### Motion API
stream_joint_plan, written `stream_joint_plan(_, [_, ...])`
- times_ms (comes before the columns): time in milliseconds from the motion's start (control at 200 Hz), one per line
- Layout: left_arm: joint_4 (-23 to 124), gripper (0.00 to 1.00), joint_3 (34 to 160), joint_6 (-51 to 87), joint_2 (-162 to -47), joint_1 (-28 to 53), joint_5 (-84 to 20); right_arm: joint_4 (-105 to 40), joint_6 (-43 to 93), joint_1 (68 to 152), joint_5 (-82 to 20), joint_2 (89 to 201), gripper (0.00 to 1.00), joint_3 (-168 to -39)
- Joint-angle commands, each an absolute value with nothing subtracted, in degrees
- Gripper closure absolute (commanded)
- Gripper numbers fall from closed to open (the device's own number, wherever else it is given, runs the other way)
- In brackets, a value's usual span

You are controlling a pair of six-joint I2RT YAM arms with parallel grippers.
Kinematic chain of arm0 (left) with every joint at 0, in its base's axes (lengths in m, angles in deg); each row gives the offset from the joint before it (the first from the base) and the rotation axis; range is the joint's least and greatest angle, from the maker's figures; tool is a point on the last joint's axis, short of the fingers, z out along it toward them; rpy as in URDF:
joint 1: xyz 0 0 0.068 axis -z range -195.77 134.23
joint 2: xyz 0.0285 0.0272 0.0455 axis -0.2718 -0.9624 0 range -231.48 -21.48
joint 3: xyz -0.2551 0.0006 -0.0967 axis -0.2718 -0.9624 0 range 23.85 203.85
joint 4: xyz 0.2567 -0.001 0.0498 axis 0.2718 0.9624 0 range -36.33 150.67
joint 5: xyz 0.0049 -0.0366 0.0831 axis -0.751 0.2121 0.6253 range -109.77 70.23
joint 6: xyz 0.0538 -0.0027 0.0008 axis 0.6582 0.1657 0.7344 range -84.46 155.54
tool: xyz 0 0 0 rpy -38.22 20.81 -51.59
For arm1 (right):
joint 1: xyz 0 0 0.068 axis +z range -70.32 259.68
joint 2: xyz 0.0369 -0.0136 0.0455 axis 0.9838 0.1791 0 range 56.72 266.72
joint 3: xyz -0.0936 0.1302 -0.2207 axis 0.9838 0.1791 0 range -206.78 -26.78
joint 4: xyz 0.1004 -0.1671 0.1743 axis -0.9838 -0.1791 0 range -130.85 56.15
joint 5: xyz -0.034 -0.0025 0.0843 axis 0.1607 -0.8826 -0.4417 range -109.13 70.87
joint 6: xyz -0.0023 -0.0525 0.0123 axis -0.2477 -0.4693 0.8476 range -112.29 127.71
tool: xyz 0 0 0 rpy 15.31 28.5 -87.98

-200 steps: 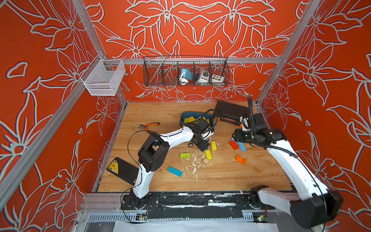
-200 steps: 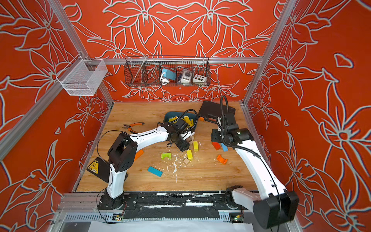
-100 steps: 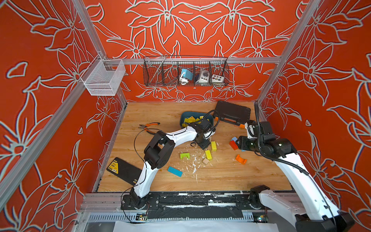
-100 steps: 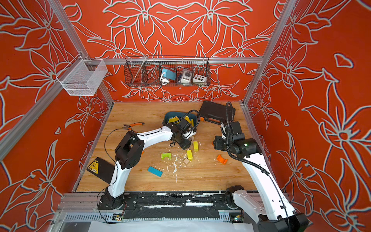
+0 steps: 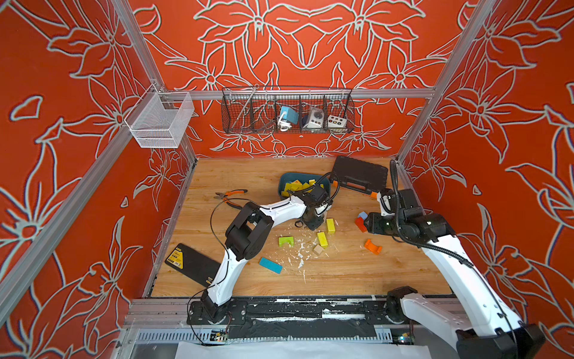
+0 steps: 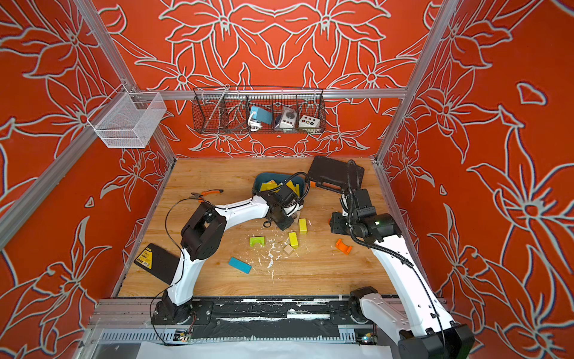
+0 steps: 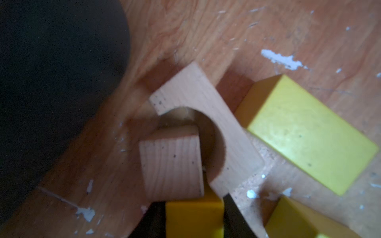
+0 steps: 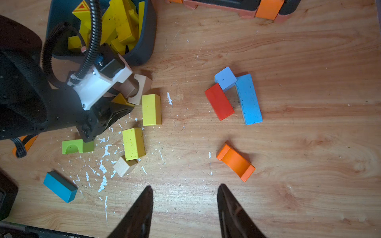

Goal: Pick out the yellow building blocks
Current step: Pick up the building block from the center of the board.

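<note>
Starting nearest the base, you have the right gripper (image 8: 185,186) hanging over bare board, fingers spread and empty. Beyond it one yellow bar (image 8: 133,146) lies touching a tan cube (image 8: 124,165), with a second yellow bar (image 8: 152,109) just past it. Next comes the left gripper (image 7: 193,206), its fingers pinching a small yellow block (image 7: 193,220) that appears to touch a second tan cube (image 7: 171,164) and a tan arch (image 7: 195,88). Lift it carelessly and I judge those tan pieces will drag along or twist the block. How much of the block the fingers cover is out of view, so it could slip. Farthest, the blue bin (image 8: 144,47) holds a heap of yellow blocks (image 8: 121,22). Send the right arm for a bar now and the arms may clash.
</note>
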State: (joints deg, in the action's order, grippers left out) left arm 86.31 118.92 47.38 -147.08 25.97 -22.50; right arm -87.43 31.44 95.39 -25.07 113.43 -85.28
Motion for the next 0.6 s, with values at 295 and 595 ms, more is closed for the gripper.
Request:
stream_joint_plan(295, [92.72,0.83,119.38,49.82,-143.41,26.51,-21.1,-86.09,31.71,95.59,-25.17,113.58,0.48,-83.82])
stream_joint_plan(595, [100.33,0.82,124.23,51.48,-133.9,26.42,-22.57,-84.34,31.43,95.59,-25.69,114.99,0.48,-83.06])
